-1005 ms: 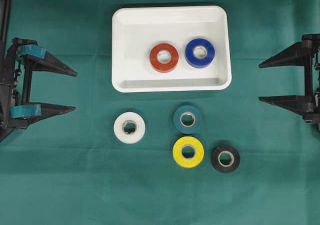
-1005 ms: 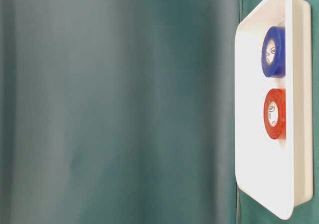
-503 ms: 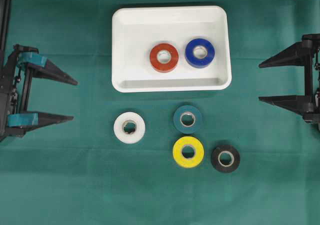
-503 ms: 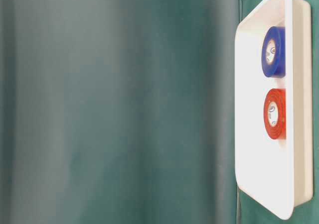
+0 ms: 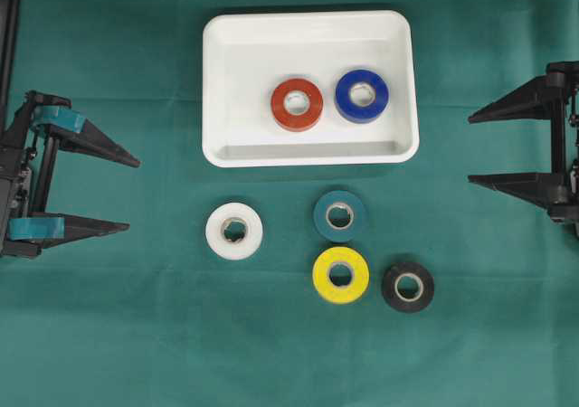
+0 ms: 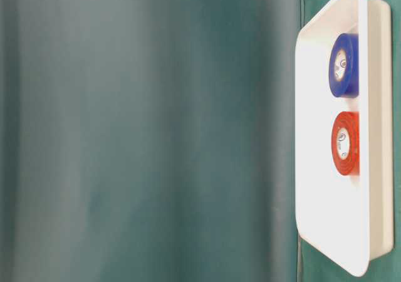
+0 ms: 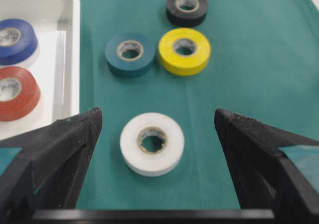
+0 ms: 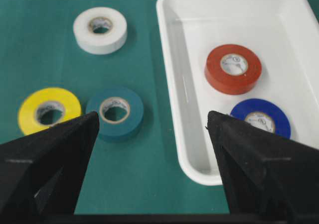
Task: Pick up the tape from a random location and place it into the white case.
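The white case (image 5: pixel 244 72) lies at the back centre with a red tape roll (image 5: pixel 297 105) and a blue one (image 5: pixel 362 95) inside it. On the green cloth in front lie a white tape (image 5: pixel 234 231), a teal tape (image 5: pixel 340 215), a yellow tape (image 5: pixel 340 275) and a black tape (image 5: pixel 408 287). My left gripper (image 5: pixel 132 196) stands open at the left edge. In the left wrist view the white tape (image 7: pixel 152 144) lies ahead, between the lines of the fingers, untouched. My right gripper (image 5: pixel 470 149) stands open at the right edge, empty.
The table-level view shows the case (image 6: pixel 326 188) on its side in the picture with the blue roll (image 6: pixel 343 65) and red roll (image 6: pixel 345 143). A green curtain fills the remainder of that view. Green cloth covers the whole table.
My left gripper has shifted toward the table's front edge, now level with the white tape. The right gripper and all rolls have not moved.
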You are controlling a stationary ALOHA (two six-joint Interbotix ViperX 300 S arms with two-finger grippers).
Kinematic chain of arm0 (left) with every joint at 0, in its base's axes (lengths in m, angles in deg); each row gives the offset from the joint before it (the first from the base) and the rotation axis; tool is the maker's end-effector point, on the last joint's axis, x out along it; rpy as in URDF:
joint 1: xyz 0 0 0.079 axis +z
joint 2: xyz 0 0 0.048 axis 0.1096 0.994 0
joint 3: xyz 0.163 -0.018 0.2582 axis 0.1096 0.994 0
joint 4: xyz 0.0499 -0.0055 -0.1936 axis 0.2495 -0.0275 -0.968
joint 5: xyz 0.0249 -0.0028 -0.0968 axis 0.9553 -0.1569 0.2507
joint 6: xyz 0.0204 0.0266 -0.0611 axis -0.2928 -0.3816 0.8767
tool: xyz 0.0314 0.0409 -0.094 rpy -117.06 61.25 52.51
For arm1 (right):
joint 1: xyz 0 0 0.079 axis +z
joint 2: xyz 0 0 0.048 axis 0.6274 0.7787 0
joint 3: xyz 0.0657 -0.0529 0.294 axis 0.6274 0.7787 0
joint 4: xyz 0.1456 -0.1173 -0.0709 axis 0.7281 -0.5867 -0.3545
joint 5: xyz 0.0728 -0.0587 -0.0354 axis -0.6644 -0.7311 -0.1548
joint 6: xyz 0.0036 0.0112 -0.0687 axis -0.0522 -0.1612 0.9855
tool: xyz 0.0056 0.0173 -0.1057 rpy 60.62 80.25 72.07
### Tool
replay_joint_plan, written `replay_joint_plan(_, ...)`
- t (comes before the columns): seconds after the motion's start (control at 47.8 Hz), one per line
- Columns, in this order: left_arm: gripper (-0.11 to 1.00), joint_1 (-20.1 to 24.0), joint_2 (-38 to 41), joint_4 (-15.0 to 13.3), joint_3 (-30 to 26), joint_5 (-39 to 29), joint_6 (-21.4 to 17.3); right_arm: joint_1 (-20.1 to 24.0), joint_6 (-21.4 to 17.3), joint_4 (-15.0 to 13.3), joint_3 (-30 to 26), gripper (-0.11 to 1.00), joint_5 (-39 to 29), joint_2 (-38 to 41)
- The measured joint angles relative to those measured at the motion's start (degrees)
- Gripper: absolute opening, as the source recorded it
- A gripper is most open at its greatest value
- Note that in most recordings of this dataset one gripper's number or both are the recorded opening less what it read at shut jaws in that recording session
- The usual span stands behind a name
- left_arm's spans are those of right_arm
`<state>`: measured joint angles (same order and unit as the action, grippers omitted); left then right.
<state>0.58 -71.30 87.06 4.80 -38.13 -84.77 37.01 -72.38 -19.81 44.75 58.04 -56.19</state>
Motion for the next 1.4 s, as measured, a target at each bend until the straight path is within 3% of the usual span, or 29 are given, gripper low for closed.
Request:
replay_joint_plan(1.11,0.96,0.0,0.1,0.0,0.0,0.1,0.0,0.0,0.0,0.0,0.0,0.83,0.0,0.0)
replay_joint_plan(1.403,0.96,0.0,7.4,0.0,-1.1,4.9,-0.1,0.0,0.0,0.1,0.0,0.83,-0.1,0.1)
